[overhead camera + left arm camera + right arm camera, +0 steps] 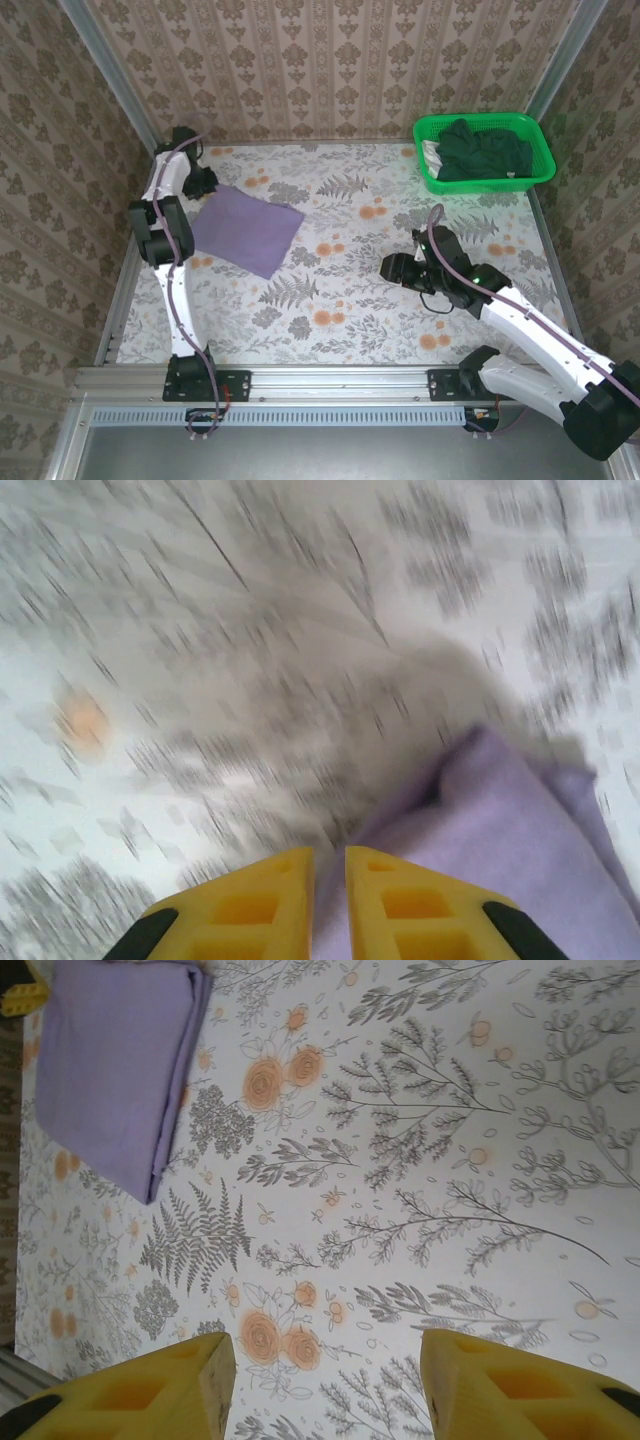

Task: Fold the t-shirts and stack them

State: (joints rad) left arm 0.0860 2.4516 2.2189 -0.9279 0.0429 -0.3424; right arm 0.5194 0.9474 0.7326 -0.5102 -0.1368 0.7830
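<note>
One shirt is looking finished from where we are watching: the lavender t-shirt (247, 230) is lying on the left part of the tabletop (340, 290) as a flat, tidy rectangle, its layered edges showing in the right wrist view. We are judging it folded, or within a last touch of being so.

The left gripper (203, 182) is sitting at the far left corner of that shirt. In its own blurred wrist view the jaws are drawn nearly together with just a sliver between them, and the purple cloth is lying right beside and under them. We cannot tell whether any of the cloth is caught between them.

The right gripper (392, 267) is hovering over bare tabletop right of the middle, well apart from the folded shirt, with its jaws spread wide and nothing between them.

The dark green t-shirts (480, 150) are lying bunched in the green basket (490, 186) at the far right corner, unfolded. We cannot count them in that heap.

So we are reckoning the task is early: one shirt is done, the green ones are waiting to be lifted out, spread, folded and stacked on the lavender one, and the open right gripper is the nearer one to the basket.
</note>
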